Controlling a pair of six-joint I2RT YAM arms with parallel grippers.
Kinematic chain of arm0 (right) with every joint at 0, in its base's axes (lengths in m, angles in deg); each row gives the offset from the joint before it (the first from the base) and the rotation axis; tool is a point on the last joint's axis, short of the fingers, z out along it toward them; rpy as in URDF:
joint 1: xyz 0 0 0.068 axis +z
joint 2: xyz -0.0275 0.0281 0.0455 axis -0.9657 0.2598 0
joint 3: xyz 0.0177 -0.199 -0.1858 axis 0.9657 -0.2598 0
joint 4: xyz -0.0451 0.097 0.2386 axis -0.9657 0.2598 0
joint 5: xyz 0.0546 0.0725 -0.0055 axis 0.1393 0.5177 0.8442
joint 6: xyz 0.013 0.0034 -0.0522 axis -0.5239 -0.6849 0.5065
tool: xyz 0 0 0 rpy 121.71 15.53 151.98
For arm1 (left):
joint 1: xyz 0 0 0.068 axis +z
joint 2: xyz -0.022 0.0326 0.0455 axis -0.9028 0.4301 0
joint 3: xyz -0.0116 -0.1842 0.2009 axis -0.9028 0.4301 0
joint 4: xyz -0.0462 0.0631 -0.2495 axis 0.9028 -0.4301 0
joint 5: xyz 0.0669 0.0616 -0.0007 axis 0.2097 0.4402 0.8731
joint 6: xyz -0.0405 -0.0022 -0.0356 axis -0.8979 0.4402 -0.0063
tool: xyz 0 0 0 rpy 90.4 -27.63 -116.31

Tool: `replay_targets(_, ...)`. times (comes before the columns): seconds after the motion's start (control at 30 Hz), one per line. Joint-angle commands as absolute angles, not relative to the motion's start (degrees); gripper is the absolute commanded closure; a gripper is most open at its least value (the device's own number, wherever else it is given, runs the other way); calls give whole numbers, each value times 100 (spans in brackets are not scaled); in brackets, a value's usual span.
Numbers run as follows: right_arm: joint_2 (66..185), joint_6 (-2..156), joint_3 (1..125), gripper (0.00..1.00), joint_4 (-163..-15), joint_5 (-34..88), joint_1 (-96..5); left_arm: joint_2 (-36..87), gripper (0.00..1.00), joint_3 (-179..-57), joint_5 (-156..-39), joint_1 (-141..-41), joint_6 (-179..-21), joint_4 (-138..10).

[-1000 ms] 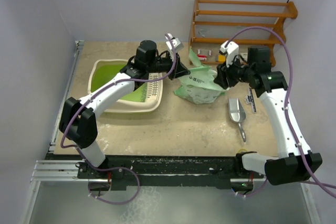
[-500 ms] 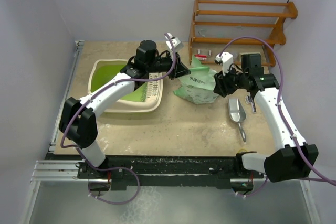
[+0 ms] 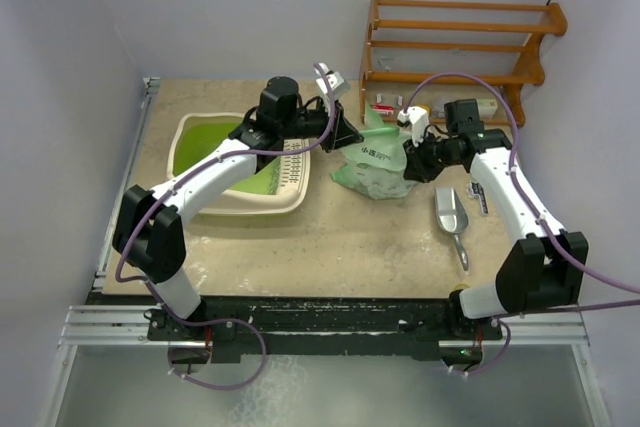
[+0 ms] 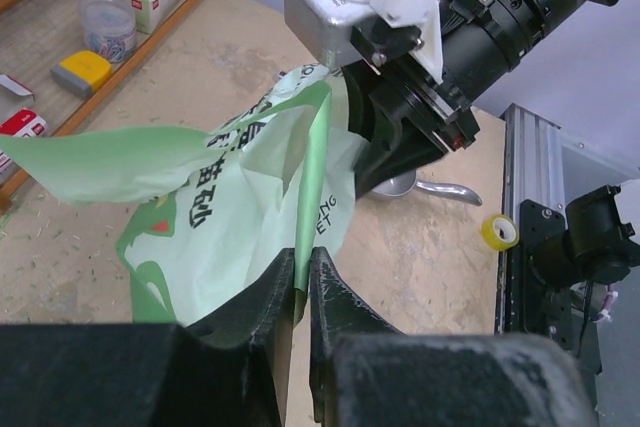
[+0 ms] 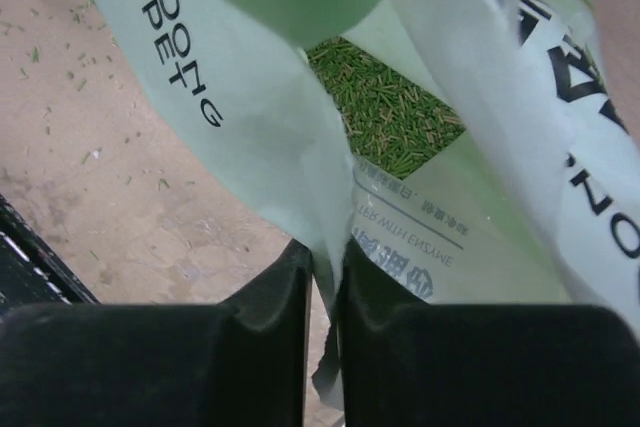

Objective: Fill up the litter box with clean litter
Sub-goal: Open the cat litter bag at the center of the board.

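The cream litter box with its lime-green inside sits at the left of the table. To its right a pale green printed bag stands between both arms. My left gripper is shut on a fold of the bag's top edge. At the bag's right side, my right gripper has its jaws closed onto a thin flap of the bag. Green litter pellets show inside the bag's open mouth in the right wrist view. I cannot tell whether litter lies in the box.
A metal scoop lies on the table right of the bag. A wooden shelf rack with small items stands at the back right. A yellow tape roll lies near the rail. Walls close in on both sides.
My right gripper moved down at the bag's right edge and its jaws narrowed onto the flap. The left arm and bag top held still.
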State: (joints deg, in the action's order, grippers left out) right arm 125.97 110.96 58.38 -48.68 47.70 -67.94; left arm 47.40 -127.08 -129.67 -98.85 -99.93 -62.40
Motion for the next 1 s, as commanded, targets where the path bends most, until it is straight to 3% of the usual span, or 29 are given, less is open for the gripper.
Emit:
replay_targets(0.0, 12677, 11219, 6209, 100, -4643, 5323, -6817, 4763, 91, -12812, -13018, -9938, -9982, -6197)
replay_targets(0.2, 12937, 11110, 7416, 100, -4049, 5983, -6817, 4846, 91, -12860, -12992, -9933, -9917, -6260)
replay_targets(0.33, 13764, 11110, 8465, 100, -4049, 5983, -6817, 4949, 92, -12957, -13052, -9927, -9948, -6205)
replay_targets(0.37, 13940, 12567, 8638, 100, -1197, 7237, -6817, 4965, 92, -12977, -13068, -9933, -9952, -6193)
replay_targets(0.43, 14142, 13289, 8755, 100, -89, 7582, -6817, 5014, 92, -12993, -13098, -9935, -9952, -6184)
replay_targets(0.7, 13600, 13267, 8306, 100, -301, 7593, -6819, 5054, 71, -13046, -12941, -9933, -9913, -6220)
replay_targets(0.97, 13465, 13267, 8259, 100, -301, 7593, -6826, 5263, 74, -13308, -12971, -9930, -9695, -6546)
